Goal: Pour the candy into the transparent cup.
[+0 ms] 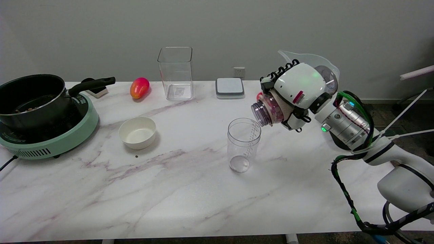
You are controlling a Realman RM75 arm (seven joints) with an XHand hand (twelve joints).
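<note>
1. While the marble table (183,189) carries everything in view, most of what is set on it is well apart from the work: a black pot (32,96) on a green cooktop (51,142) at the left, a tall square clear container (175,73) at the back, a grey-lidded box (230,88) beside it, a white bowl (137,132) and a red-orange egg-shaped object (139,87)
2. The right hand (295,93) is seen wrapped around a small clear jar (268,112); it is judged closed in a firm grip, though how the individual fingers lie is largely hidden behind the back of the hand
3. The transparent cup (243,144) is found upright near the middle of the table, just below and to the left of the jar's mouth, with nothing touching it
4. The jar is held tilted almost on its side, its open mouth aimed down-left toward the cup's rim
5. The candy (275,112) is seen as pinkish pieces inside the jar; none can be made out in the cup, whose bottom looks bare
6. The task is therefore judged to be at the start of the pour: pick-up and positioning are done, while the tipping and emptying are left
</note>
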